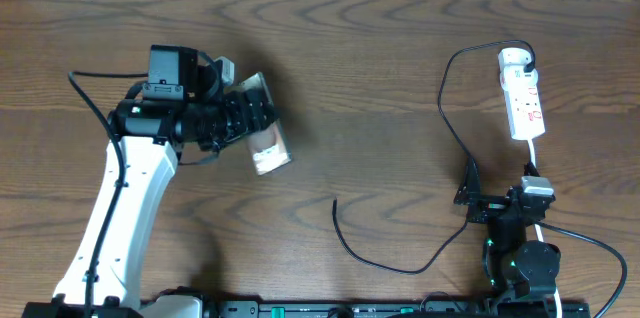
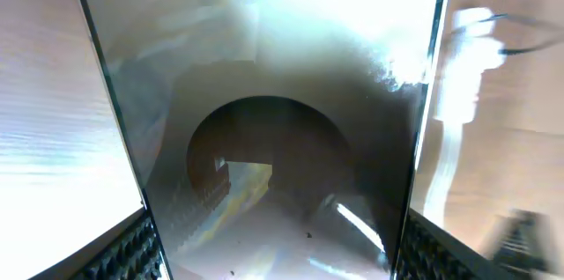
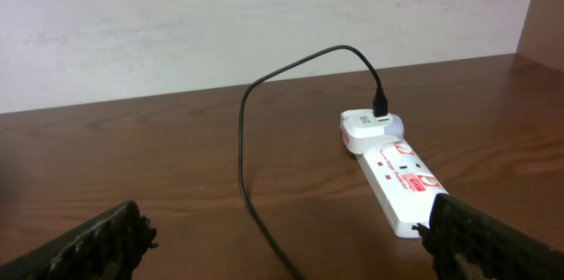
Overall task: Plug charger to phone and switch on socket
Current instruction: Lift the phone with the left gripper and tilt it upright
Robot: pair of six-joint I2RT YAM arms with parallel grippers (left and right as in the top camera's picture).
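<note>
My left gripper (image 1: 248, 118) is shut on the phone (image 1: 270, 151), holding the glossy slab by its long edges above the table's left half. In the left wrist view the phone (image 2: 264, 139) fills the frame between the ribbed fingers (image 2: 132, 254), screen up, camera hole at the far end. The white socket (image 1: 522, 93) lies at the far right. The charger (image 1: 450, 128), a thin black cable, runs from a white adapter (image 1: 514, 58) at the socket's far end. Its free tip (image 1: 335, 201) rests on the wood. My right gripper (image 1: 500, 208) stands open near the socket (image 3: 401, 179), above the table, with the charger (image 3: 242, 139) lying on the wood.
The table is dark wood (image 1: 380, 48) with a pale wall behind (image 3: 220, 16). A white cord (image 1: 533, 158) leaves the socket toward the right arm's base (image 1: 525, 263). The left arm's white link (image 1: 120, 208) crosses the near left.
</note>
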